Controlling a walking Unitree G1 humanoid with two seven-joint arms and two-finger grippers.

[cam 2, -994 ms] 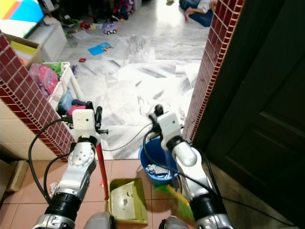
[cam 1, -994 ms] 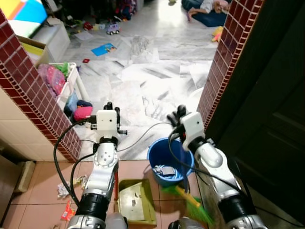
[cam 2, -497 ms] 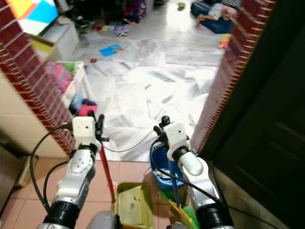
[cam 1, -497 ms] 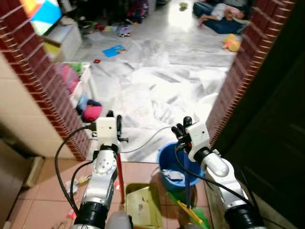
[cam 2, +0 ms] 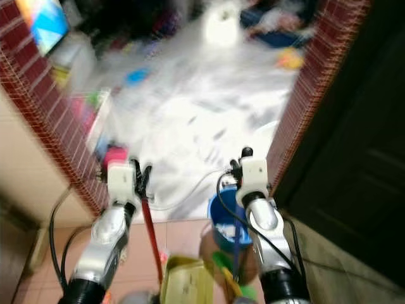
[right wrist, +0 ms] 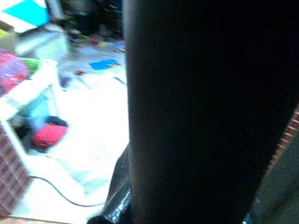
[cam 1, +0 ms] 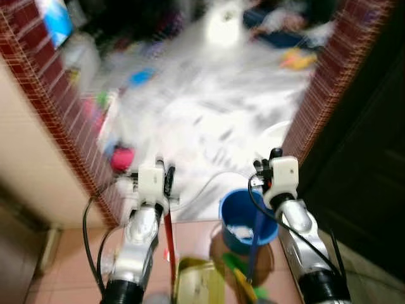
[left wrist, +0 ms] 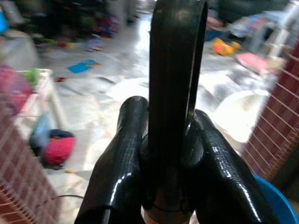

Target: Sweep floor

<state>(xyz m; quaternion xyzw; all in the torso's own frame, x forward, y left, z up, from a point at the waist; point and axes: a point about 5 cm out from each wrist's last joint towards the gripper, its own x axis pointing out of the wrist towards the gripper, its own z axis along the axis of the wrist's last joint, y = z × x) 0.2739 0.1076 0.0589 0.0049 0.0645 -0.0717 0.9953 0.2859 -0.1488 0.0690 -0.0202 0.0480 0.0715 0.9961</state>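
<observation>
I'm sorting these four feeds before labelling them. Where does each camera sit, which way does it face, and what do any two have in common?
Left eye, right eye: on the head, looking down and forward at the blue bucket and yellow dustpan; both silver arms show.
Left wrist: on the left arm, looking along the left end effector clamped on a dark handle.
Right wrist: on the right arm, a dark shaft blocking most of it.
Shared: both wrist views show the pink bundle on the white floor.

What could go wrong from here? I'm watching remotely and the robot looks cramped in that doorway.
The blue bucket sits right by the broom handle held by the right gripper; a swing might tip it. The dustpan, on its red handle in the left gripper, hangs near the broom and could knock it. A white cable trails across the floor, a possible snag.
</observation>
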